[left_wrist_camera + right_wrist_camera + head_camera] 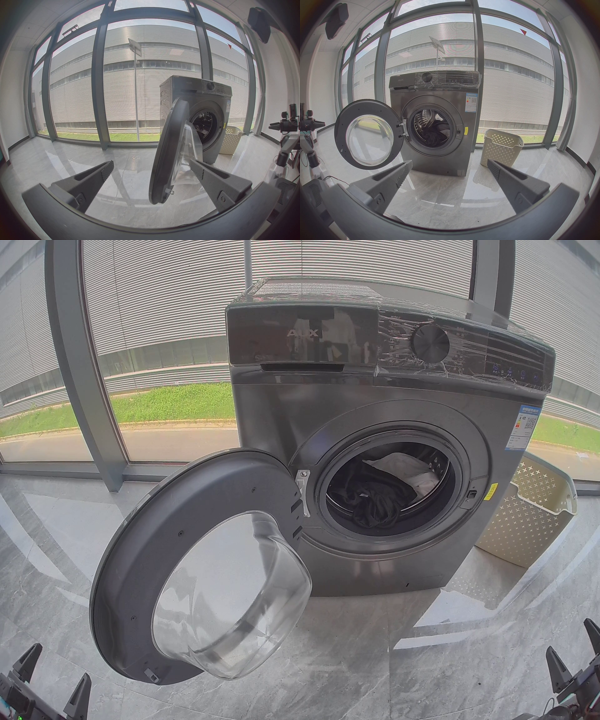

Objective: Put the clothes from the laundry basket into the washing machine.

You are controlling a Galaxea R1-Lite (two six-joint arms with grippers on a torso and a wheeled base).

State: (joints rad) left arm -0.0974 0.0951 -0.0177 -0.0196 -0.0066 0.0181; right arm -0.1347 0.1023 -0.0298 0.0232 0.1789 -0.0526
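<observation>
The washer (387, 427) stands mid-view with its door (200, 565) swung wide toward 8 o'clock, and the basket (531, 521) sits on the floor just beside it at 3 o'clock. Clothes (375, 496), a dark piece with a white one behind it, lie inside the drum. The left gripper (59, 664) at 7 o'clock and the right gripper (570, 635) at 5 o'clock both hang low over the floor, fingers spread wide, gripping and touching nothing
</observation>
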